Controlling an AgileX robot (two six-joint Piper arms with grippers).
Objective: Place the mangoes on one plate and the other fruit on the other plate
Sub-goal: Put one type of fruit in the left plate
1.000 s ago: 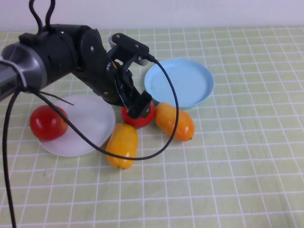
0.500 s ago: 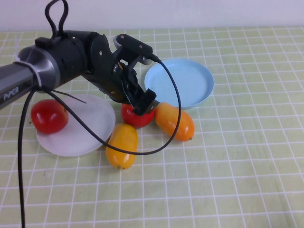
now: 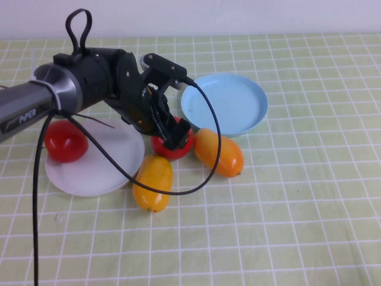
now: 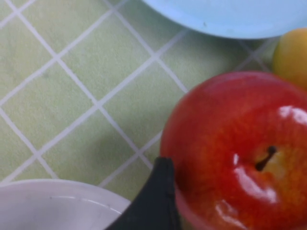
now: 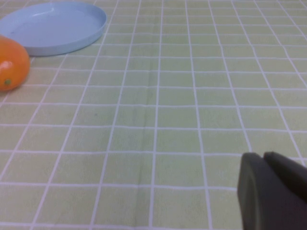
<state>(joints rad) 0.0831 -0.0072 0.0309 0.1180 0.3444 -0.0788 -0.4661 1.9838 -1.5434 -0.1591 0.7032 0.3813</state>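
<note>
The left hand [image 3: 172, 136] sits down over a red apple [image 3: 172, 146] on the worktop [image 3: 286, 202], its fingers spread wide to either side of the fruit; one dark finger [image 4: 156, 201] is against the apple's side. This apple lies between the white plate [image 3: 98, 170] and the blue plate [image 3: 229, 102], touching two mangoes: one [image 3: 218, 152] just beside it, another [image 3: 153, 182] in front. A second apple [image 3: 65, 141] rests on the white plate. The right hand [image 5: 273, 191] hovers low over bare worktop, fingers together, holding nothing.
</note>
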